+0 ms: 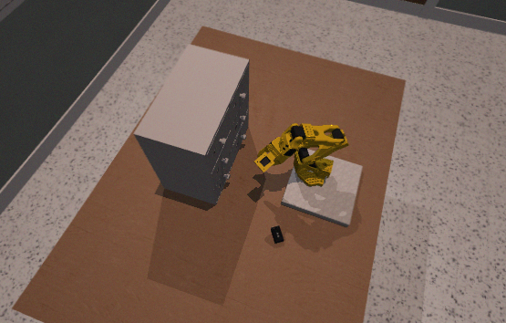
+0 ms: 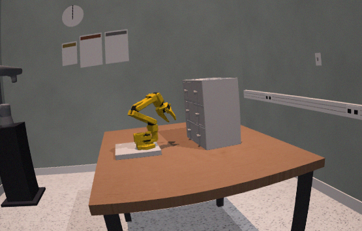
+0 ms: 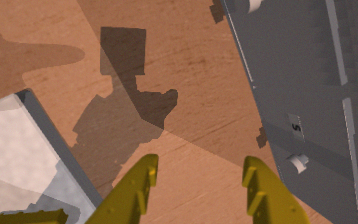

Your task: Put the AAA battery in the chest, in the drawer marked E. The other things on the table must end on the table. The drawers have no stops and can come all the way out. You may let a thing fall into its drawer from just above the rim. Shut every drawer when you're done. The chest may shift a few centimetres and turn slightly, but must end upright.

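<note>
Top view: gripper [image 1: 263, 162] [image 2: 171, 120] [image 3: 200, 158] spread, nothing pinched, right of chest [image 1: 194, 91] [image 2: 222, 112] [image 3: 280, 82]; overlong leftward reach could knock knobs, shifting the chest.

Open air between hand and chest

The hand [image 1: 264, 161] [image 2: 171, 121] [image 3: 200, 162] hangs above the surface [image 1: 326, 269] [image 2: 204, 176] [image 3: 205, 145] with its fingers apart and a free gap between them; the chest [image 1: 194, 100] [image 2: 222, 114] [image 3: 300, 90] stands as a tall wall just beside it, knobs [image 1: 225, 160] [image 2: 197, 113] [image 3: 298, 163] jutting into the passage, while the base slab [image 1: 345, 214] [image 2: 122, 156] [image 3: 10, 135] blocks low travel opposite, and a small black block [image 1: 277, 234] lies near the slab
</note>
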{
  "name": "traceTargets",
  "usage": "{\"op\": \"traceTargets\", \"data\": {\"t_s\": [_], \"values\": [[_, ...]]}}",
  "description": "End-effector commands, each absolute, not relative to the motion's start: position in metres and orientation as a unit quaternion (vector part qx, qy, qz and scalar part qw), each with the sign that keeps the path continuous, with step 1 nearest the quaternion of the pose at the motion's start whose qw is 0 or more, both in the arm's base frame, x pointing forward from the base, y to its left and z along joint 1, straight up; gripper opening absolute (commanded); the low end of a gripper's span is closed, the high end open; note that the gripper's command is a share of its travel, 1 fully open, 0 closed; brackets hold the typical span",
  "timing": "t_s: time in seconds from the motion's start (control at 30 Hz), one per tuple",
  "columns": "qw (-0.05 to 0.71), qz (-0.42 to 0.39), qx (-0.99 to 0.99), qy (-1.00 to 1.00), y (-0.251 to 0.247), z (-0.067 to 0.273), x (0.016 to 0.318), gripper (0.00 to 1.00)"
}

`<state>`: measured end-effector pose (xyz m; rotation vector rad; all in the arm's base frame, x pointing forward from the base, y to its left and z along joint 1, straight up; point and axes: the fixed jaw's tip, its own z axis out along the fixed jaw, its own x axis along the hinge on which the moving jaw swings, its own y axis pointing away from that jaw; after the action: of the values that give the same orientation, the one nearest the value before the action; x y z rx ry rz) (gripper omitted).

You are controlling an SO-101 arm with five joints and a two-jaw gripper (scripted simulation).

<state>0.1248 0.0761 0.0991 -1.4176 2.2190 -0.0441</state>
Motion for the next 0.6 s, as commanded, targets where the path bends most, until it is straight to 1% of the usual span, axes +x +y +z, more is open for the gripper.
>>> {"op": "traceTargets", "data": {"t_s": [0.0,0.57], "values": [[0.258,-0.005,-0.474,0.842,0.0754,0.1027,0.1260,0.21],[0.254,0.041,-0.307,0.916,0.0758,0.1041,0.1286,0.21]]}}
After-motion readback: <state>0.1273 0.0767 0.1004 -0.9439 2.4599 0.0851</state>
